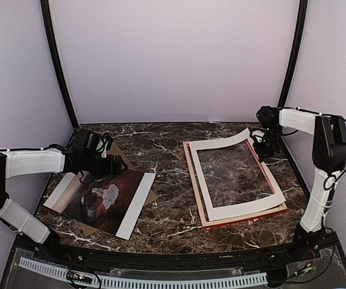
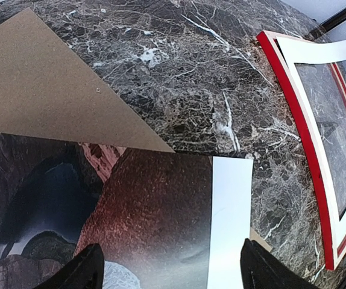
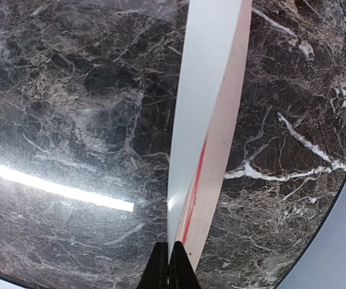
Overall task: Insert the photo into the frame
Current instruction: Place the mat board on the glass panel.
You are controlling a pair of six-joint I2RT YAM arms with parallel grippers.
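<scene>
The photo [image 1: 110,201] lies face up on the left of the marble table, dark brown with a white figure and white margins. My left gripper [image 1: 103,165] hovers open over its far edge; in the left wrist view the photo [image 2: 155,205] fills the space between the spread fingertips [image 2: 85,271]. The red frame [image 1: 243,220] lies flat on the right, with a white mat [image 1: 245,208] on it. My right gripper [image 1: 262,144] is shut on the mat's right edge, which curls up off the frame. In the right wrist view the gripper [image 3: 168,271] pinches the mat's edge [image 3: 203,90] above the frame's pale wood [image 3: 221,174].
A plain brown backing board [image 1: 120,155] lies under the photo, its corner sticking out toward the far side [image 2: 46,96]. Bare marble [image 1: 167,180] separates photo and frame. Grey walls and black corner posts close in the table.
</scene>
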